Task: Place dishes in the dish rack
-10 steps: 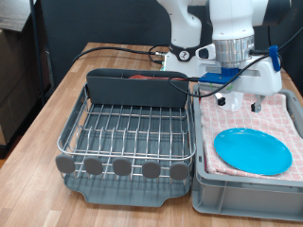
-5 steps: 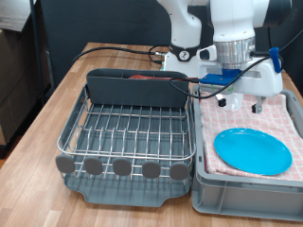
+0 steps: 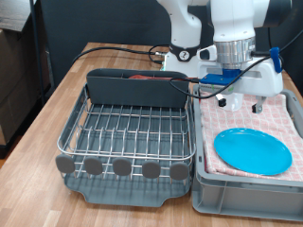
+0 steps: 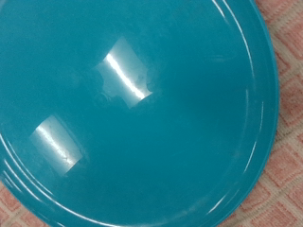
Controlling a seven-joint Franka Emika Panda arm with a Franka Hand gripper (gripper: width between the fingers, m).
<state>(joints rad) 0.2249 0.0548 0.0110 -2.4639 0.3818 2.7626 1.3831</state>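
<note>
**Plate still on the cloth, rack's wire bed bare**

In the exterior view the sky-blue plate [image 3: 252, 150] lies flat on the checked pinkish cloth [image 3: 284, 113] that covers the grey plastic bin [image 3: 248, 197], on the right of the scene and towards the near edge. The dish rack [image 3: 128, 132] stands just to the left of the bin on the wooden surface [image 3: 57, 99]. Its wire bed shows no dish on it. Something reddish [image 3: 142, 78] shows over the top of the tall grey caddy wall [image 3: 137, 91] at the far end of the rack; it is too small to name, so whether the spoon is already put away cannot be told. No white cup shows in either view.

The claw [image 3: 237, 99] hangs over the far part of the cloth, beyond the plate and above it, apart from it. Its fingers stand wide open, and nothing is visibly held in it. The wrist view is filled almost wholly by the plate's glossy face [image 4: 133, 113], with cloth showing at the corners and no fingertips in sight.

By this showing, the plate at least is not yet placed.
</note>
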